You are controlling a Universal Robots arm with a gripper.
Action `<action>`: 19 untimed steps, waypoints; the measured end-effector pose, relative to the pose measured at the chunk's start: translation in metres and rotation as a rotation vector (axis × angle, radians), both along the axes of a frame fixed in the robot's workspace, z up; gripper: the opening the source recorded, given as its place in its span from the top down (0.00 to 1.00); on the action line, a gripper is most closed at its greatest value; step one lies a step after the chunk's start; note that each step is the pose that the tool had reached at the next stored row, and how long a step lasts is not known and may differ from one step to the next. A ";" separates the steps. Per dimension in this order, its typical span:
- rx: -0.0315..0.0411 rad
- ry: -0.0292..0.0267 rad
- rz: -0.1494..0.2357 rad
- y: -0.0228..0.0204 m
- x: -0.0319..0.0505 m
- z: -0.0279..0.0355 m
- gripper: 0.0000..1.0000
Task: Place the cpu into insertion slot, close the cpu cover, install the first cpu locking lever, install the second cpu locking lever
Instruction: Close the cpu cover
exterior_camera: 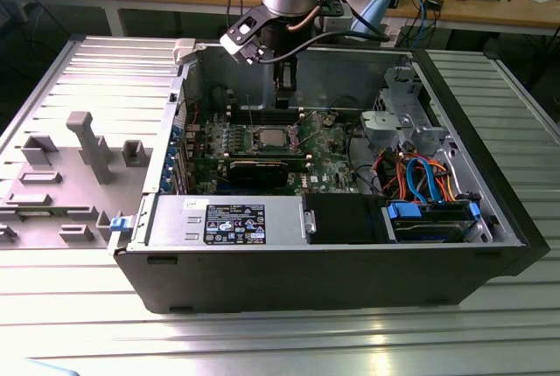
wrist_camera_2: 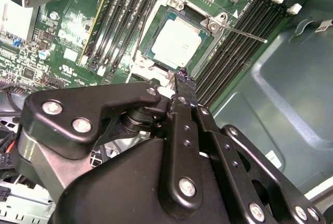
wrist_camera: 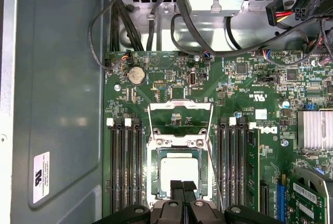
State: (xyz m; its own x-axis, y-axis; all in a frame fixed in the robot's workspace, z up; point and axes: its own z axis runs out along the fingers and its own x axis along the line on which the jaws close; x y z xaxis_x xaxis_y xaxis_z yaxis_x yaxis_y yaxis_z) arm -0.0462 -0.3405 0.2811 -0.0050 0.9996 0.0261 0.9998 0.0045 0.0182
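Note:
The cpu (wrist_camera: 179,169) (wrist_camera_2: 177,41), a square chip with a silver-grey top, lies seated in the insertion slot (wrist_camera: 155,168) on the green motherboard inside the open computer case; in the exterior view it shows as a pale square (exterior_camera: 269,138). The cpu cover (wrist_camera: 179,104), a thin silvery frame, stands hinged up at the slot's side away from my gripper. A thin wire locking lever (wrist_camera: 214,174) (wrist_camera_2: 242,32) sticks out free beside the slot. My gripper (wrist_camera: 182,185) (wrist_camera_2: 182,78) (exterior_camera: 284,96) hangs just above the slot's near edge, its black fingers shut together with nothing between them.
Long black memory slots (wrist_camera: 125,166) flank the socket on both sides. A black graphics card (exterior_camera: 258,169), the power supply (exterior_camera: 227,221), a metal drive cage (exterior_camera: 411,122) and orange and blue cables (exterior_camera: 420,175) crowd the case. Grey fixtures (exterior_camera: 87,144) stand on the exterior view's left.

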 end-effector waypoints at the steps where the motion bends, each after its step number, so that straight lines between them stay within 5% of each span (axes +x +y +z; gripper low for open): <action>1: 0.0000 0.0000 0.000 0.0000 0.0001 0.0000 0.89; 19: 0.0000 0.0000 0.000 0.0000 0.0055 0.0000 0.89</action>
State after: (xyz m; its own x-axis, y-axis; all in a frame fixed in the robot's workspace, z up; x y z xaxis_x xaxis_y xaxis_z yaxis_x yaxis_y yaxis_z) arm -0.0407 -0.3405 0.2811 -0.0050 0.9996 0.0261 0.9998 0.0045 0.0182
